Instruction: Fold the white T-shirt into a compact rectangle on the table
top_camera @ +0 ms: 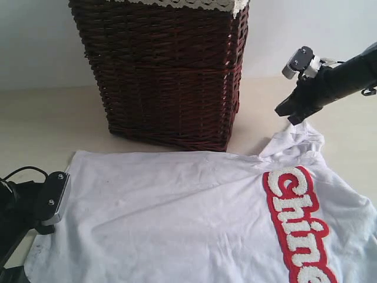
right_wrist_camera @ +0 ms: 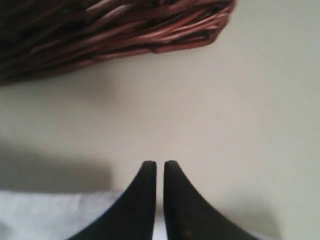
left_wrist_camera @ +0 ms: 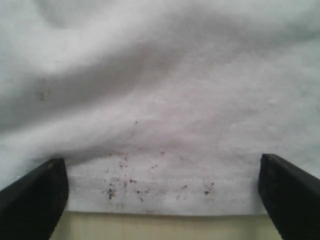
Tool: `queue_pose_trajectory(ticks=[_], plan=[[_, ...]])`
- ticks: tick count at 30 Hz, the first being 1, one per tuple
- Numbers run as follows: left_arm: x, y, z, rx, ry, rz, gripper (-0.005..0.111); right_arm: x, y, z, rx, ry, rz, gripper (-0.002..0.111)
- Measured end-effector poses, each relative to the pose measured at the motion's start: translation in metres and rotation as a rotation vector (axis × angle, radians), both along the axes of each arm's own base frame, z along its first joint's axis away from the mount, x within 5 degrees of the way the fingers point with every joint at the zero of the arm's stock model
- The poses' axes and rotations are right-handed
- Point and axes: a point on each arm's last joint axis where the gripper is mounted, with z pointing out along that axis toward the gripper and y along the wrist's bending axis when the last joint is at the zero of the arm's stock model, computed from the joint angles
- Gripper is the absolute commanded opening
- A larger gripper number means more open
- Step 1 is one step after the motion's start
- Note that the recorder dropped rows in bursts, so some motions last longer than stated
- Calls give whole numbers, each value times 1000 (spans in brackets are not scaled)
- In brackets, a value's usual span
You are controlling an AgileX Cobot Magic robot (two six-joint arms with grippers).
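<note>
Okay, the white T-shirt point(top_camera: 177, 212) lies spread front-up on the table point(top_camera: 35, 124), just in front of the dark wicker basket point(top_camera: 165, 76), with the red-outlined lettering point(top_camera: 297, 224) toward the right. The right gripper point(top_camera: 293, 118) has its jaws pressed nearly together on a peak of cloth at the shirt's far right, tenting it off the table. It looks like a pinch taken to carry that part over. The left gripper point(left_wrist_camera: 161, 170) sits low at the shirt's left edge, jaws spread wide around the speckled hem point(left_wrist_camera: 165, 192) without clamping it, probably lined up to grab. No fold yet.
</note>
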Motion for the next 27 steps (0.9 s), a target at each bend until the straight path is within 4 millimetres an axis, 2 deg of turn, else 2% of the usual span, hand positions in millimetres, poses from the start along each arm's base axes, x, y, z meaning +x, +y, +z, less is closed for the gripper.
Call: queue_pose_trajectory(ticks=[2,4,7,12,14,16,19,27], plan=[[0,0,0,0,0,0,100,-8,0,1,-41,43,82,49],[0,0,0,0,0,0,100,-15,-2,0,-93,84,161,61],[0,0,0,0,0,0,100,-19,-8,-4,-185,119,211,59],[0,0,0,0,0,0,100,-21,-17,-16,-244,160,209,56],[0,0,0,0,0,0,100,-21,-18,-24,-247,177,212,48],[0,0,0,0,0,0,100,-21,-18,-25,-241,180,206,32],[0,0,0,0,0,0,100,-20,-16,-26,-224,177,195,1],[0,0,0,0,0,0,100,-11,-10,-21,-119,118,82,0]])
